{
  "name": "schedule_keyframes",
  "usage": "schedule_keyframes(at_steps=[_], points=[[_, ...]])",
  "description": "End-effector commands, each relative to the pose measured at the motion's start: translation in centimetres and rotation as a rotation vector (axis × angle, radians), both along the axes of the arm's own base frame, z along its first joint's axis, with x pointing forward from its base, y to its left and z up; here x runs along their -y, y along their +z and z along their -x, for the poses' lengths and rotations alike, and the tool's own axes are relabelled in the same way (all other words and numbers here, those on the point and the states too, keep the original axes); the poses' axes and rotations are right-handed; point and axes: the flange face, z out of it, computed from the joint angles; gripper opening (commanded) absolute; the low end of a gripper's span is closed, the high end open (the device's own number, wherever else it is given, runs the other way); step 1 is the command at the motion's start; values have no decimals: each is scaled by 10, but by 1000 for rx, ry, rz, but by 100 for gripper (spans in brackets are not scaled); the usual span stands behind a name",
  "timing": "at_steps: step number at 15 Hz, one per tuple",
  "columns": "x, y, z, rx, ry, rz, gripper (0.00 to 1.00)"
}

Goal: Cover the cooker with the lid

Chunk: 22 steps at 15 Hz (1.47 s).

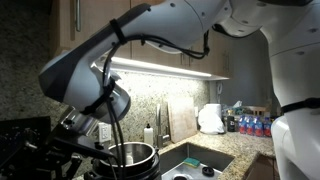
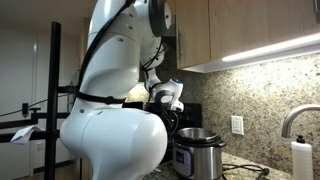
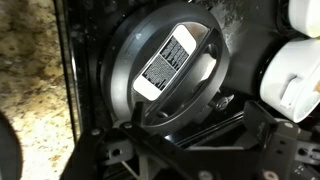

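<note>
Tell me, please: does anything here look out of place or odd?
The round silver multi-cooker stands uncovered, its shiny steel inner pot exposed. Its round black glossy lid lies elsewhere, seen only in the wrist view. No spill or damage shows.

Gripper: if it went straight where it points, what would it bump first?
Most likely the lid, the round black thing with a white label filling the wrist view ahead of the open gripper. How far is unclear.
</note>
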Motion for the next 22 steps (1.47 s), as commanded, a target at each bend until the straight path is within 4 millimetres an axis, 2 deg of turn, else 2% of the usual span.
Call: schedule_keyframes(at_steps=[1, 10, 14, 18, 19, 22], points=[[-19, -19, -17, 25, 59, -84, 100], [-59, -44, -39, -18, 126, -142, 100], [-65, -51, -48, -17, 121, -196, 100], [-56, -78, -64, -20, 59, -250, 100], [-62, -91, -70, -19, 51, -275, 100], [-65, -107, -79, -5, 33, -313, 100]])
